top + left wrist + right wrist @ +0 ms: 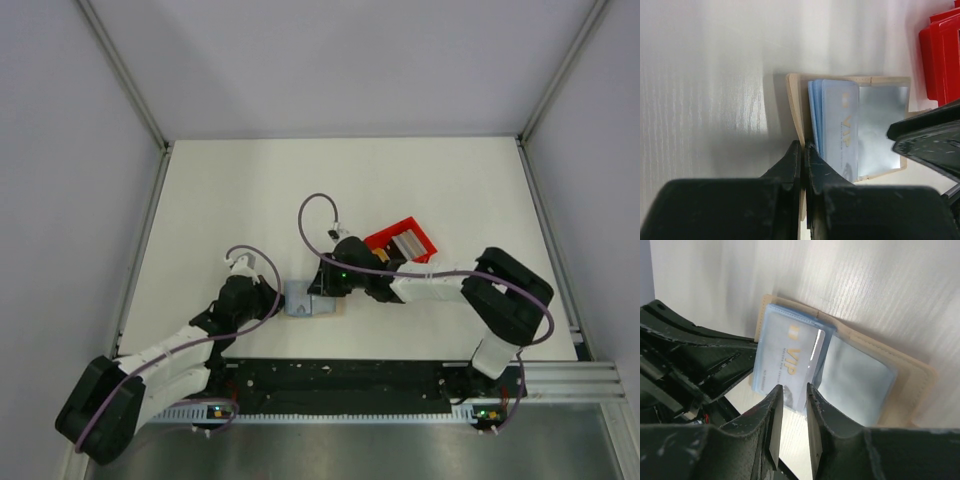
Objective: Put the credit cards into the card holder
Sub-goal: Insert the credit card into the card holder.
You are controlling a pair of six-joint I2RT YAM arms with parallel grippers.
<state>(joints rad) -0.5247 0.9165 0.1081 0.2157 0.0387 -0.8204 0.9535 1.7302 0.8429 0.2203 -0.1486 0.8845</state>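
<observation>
Top external, table (220, 200): one; white, matte, flat and rectangular.
Arms: two, black and white. Left arm (170, 355) and right arm (470, 290) reach inward and meet at the card holder (305, 298), which lies near the middle of the table's near half.
Red tray (402, 241): one; rigid red plastic, open-topped, set at an angle just behind the right arm's wrist. Its contents are pale and striped and too small to identify.
Card holder: one; soft beige-tan material, lying opened with its inner side up, apart from the red tray. In the top external view its long axis runs left to right, with one end at the left gripper (803, 147) and the other under the right gripper (794, 390). The inner side carries a glossy, reflective greyish pocket (882, 120).
Left gripper: fingers are clenched together on the card holder's beige edge flap.
Right gripper: jaws stand apart by a narrow gap at the near edge of the top card. Nothing is pinched between them, and contact with the card cannot be told.
Credit cards (790, 355): thin, pale blue, with rounded corners; the top one is printed "VIP" in gold. They lie on the card holder's inner face toward the left gripper, with one side over the pocket's edge. At least two stacked edges show, but the exact count is unclear. The long axis cannot be fixed because part is covered.
</observation>
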